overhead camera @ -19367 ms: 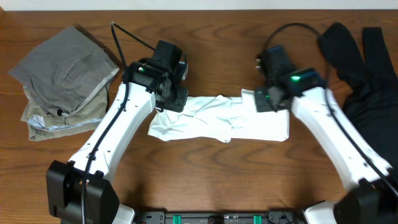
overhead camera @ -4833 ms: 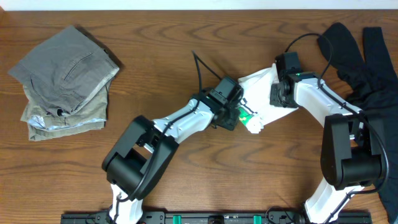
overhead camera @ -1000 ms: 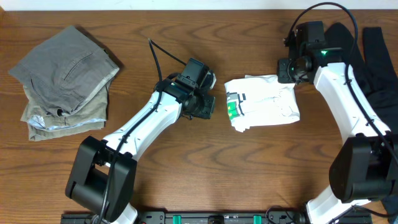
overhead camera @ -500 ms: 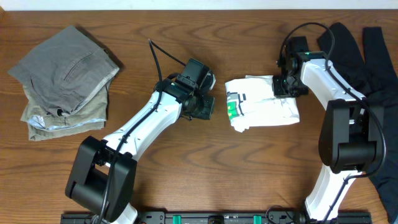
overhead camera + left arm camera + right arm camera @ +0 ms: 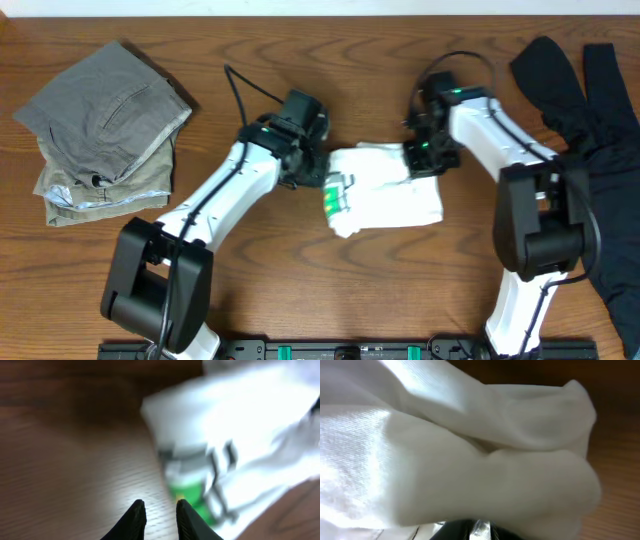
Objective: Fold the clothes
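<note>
White shirt with green-and-grey print, grey trousers, black garment, brown woodgrain table.

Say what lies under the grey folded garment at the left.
A folded beige garment lies under the grey garment; only its lower and left edges show. Anything beneath that is hidden.

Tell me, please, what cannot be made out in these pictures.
Right gripper: whether it grips the shirt; overhead, its wrist hides the tips, and in the right wrist view cloth fills the frame.
Print on the shirt: blurred in the left wrist view, too small overhead.
Black clothes: cut off by the overhead right edge.
Lower garment of the grey pile: mostly covered by the top one.
</note>
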`<state>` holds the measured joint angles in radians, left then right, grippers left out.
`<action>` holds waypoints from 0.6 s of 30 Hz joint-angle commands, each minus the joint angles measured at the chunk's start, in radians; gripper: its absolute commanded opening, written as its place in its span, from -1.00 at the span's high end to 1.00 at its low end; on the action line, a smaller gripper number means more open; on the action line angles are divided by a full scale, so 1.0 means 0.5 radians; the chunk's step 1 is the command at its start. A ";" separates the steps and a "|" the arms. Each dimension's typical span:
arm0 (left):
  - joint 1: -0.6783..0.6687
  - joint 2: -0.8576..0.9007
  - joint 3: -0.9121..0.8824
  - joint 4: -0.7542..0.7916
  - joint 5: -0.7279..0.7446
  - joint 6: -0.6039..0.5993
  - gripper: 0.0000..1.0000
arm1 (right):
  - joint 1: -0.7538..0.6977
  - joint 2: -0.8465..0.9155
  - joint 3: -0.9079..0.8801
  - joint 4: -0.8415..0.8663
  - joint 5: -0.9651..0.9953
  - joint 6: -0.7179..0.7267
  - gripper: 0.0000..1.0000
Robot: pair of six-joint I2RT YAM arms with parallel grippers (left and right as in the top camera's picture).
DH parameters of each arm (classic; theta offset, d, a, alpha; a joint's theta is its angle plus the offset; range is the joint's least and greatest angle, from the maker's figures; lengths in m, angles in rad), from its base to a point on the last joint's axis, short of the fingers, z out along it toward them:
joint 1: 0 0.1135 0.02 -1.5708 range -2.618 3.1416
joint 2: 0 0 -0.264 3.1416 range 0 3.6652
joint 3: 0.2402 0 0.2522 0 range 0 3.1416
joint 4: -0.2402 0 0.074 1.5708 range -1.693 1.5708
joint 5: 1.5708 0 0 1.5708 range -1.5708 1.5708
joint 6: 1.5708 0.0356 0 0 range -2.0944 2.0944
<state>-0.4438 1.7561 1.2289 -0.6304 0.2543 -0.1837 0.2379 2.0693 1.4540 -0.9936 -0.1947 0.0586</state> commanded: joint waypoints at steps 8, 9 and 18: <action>0.185 -0.002 -0.004 0.210 -0.042 0.076 0.35 | 0.237 0.088 -0.037 0.112 0.136 -0.134 0.76; 0.192 -0.002 -0.004 0.249 -0.042 0.098 0.34 | 0.237 0.080 -0.024 0.127 0.136 -0.135 0.76; 0.197 0.005 -0.004 0.399 -0.085 0.182 0.08 | 0.246 -0.365 0.147 -0.121 0.108 -0.133 0.63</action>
<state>-0.3496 1.7561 1.2289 -0.4381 0.2310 -0.1318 0.3519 2.0098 1.4822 -1.0351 -0.1623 0.0082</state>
